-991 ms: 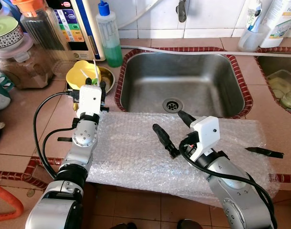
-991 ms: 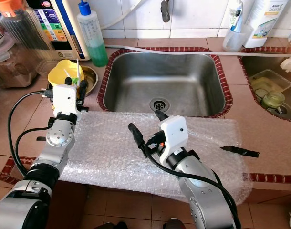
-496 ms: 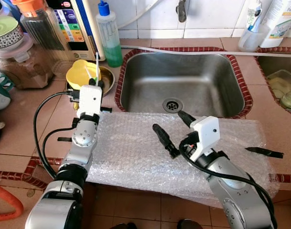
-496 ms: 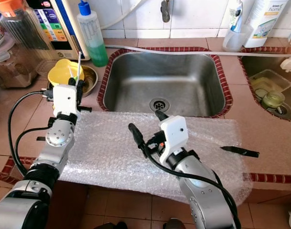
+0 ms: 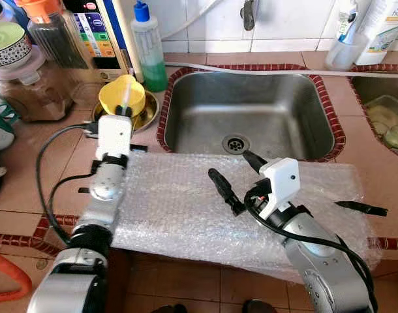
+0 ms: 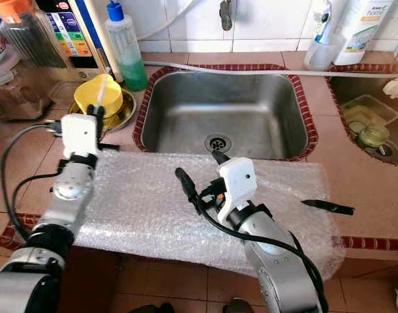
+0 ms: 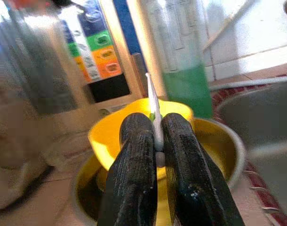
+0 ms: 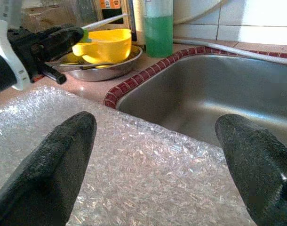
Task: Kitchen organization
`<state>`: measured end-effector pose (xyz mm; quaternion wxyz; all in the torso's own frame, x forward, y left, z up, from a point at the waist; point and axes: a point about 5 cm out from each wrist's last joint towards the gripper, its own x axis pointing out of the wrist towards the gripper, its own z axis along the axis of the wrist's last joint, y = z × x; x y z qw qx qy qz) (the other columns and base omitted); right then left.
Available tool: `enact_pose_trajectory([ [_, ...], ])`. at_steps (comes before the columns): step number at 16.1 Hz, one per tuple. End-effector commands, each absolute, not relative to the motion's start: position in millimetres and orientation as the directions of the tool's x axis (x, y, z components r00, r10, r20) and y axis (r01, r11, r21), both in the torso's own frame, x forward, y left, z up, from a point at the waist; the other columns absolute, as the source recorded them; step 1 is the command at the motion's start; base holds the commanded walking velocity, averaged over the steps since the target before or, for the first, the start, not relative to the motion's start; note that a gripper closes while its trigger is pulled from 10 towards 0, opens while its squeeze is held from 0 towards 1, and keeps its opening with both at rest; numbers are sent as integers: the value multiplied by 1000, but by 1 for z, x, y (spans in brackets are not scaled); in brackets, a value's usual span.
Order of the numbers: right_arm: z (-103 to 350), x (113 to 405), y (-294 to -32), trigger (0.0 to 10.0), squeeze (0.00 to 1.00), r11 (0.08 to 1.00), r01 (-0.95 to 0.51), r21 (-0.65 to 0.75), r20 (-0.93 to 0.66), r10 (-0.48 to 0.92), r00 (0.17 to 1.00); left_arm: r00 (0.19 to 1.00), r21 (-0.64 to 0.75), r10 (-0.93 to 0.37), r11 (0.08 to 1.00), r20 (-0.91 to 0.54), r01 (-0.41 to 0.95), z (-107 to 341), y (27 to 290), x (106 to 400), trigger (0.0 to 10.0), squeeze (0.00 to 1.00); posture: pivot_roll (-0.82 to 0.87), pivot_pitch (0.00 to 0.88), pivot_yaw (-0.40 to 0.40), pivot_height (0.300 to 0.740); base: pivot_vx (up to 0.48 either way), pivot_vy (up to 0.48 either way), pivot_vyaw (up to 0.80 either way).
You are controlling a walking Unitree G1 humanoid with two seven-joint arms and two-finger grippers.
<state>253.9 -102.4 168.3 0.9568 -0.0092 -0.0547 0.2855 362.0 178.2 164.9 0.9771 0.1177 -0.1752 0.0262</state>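
My left gripper is shut on a thin white stick. It holds the stick at the near side of a yellow cup, with the stick's tip over the cup. The cup stands in a steel bowl left of the sink. My right gripper is open, with nothing between its fingers, a little above the sheet of bubble wrap that lies across the counter's front edge.
A steel sink lies just behind the bubble wrap. A green soap bottle, jars and a white appliance stand at the back left. A black utensil lies on the wrap's right end. A second basin holds dishes.
My left gripper has moved left and back with the white stick. The right arm has not moved.
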Motion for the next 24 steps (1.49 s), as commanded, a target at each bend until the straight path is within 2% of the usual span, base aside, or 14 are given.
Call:
enact_pose_trajectory([
  [1, 169, 254, -100, 10000, 976, 832, -552, -46, 107, 554, 826, 934, 217, 29, 970, 356, -113, 165, 189, 359, 0, 0, -275, 179, 100, 740, 0, 0, 0],
  [4, 170, 257, -100, 10000, 973, 833, -551, -45, 112, 552, 826, 931, 182, 47, 976, 361, -120, 168, 210, 351, 0, 0, -265, 172, 98, 740, 0, 0, 0],
  [6, 169, 258, -100, 10000, 973, 833, -551, -45, 112, 552, 826, 934, 118, 22, 991, 357, -68, 172, 211, 349, 0, 0, -257, 170, 96, 740, 0, 0, 0],
  [7, 170, 262, -101, 10000, 973, 835, -548, -43, 115, 549, 828, 935, 20, -32, 999, 354, 26, 178, 208, 349, 0, 0, -250, 167, 94, 740, 0, 0, 0],
  [13, 180, 282, -109, 10000, 945, 854, -518, -51, 150, 519, 841, 895, -173, -196, 943, 400, 284, 217, 196, 345, 0, 0, -233, 155, 93, 740, 0, 0, 0],
  [15, 184, 287, -110, 10000, 737, 859, -511, -37, 169, 509, 844, 873, -240, -315, 876, 372, 419, 219, 186, 340, 0, 0, -232, 152, 95, 740, 0, 0, 0],
  [16, 185, 287, -111, 10000, 663, 860, -509, -29, 173, 506, 845, 867, -257, -341, 858, 363, 445, 218, 183, 338, 0, 0, -231, 152, 95, 740, 0, 0, 0],
  [17, 188, 289, -111, 10000, 184, 862, -507, 11, 185, 496, 848, 859, -291, -380, 827, 342, 482, 214, 178, 336, 0, 0, -231, 152, 95, 740, 0, 0, 0],
  [18, 190, 291, -111, 10000, 47, 862, -506, 42, 193, 489, 850, 853, -311, -404, 807, 329, 502, 212, 176, 334, 0, 0, -231, 152, 95, 740, 0, 0, 0],
  [19, 200, 297, -113, 10000, 0, 847, -500, 180, 227, 458, 859, 837, -359, -458, 759, 299, 544, 205, 167, 330, 0, 0, -235, 154, 99, 740, 0, 0, 0],
  [22, 206, 303, -114, 10000, 0, 806, -506, 307, 248, 446, 860, 797, -422, -542, 678, 265, 601, 198, 154, 322, 0, 0, -238, 155, 103, 740, 0, 0, 0],
  [23, 206, 302, -112, 10000, 0, 825, -561, 68, 213, 537, 816, 767, -390, -599, 666, 230, 636, 195, 144, 317, 0, 0, -238, 158, 105, 740, 0, 0, 0],
  [24, 205, 302, -112, 10000, 0, 821, -570, 14, 198, 557, 807, 764, -388, -605, 663, 226, 640, 195, 143, 316, 0, 0, -238, 158, 105, 740, 0, 0, 0],
])
